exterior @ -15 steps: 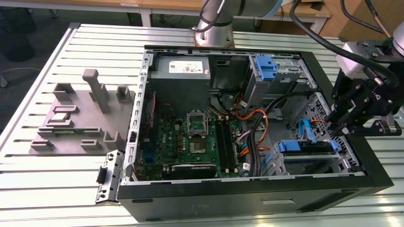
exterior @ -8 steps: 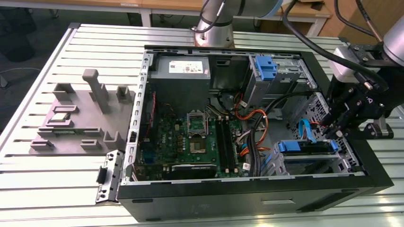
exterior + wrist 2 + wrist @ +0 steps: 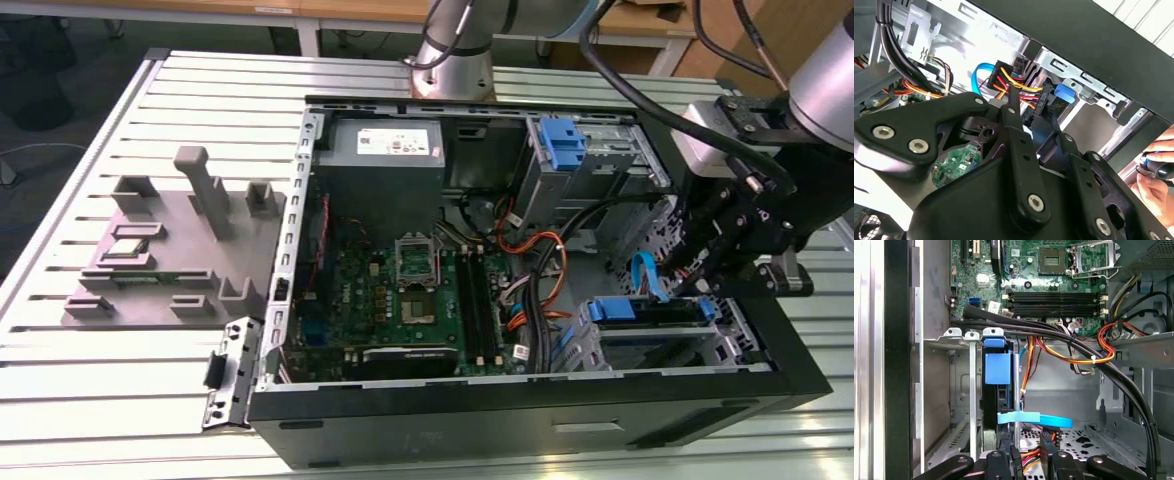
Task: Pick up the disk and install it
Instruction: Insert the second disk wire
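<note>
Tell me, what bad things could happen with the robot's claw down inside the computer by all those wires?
1. The claw is right beside a blue flat cable and near the orange and red wires. It could snag one or tug it loose.
2. The disk stands in a narrow metal bay. A crooked push might jam or scrape it.
3. A person's hand is close to the case and might get bumped.
</note>
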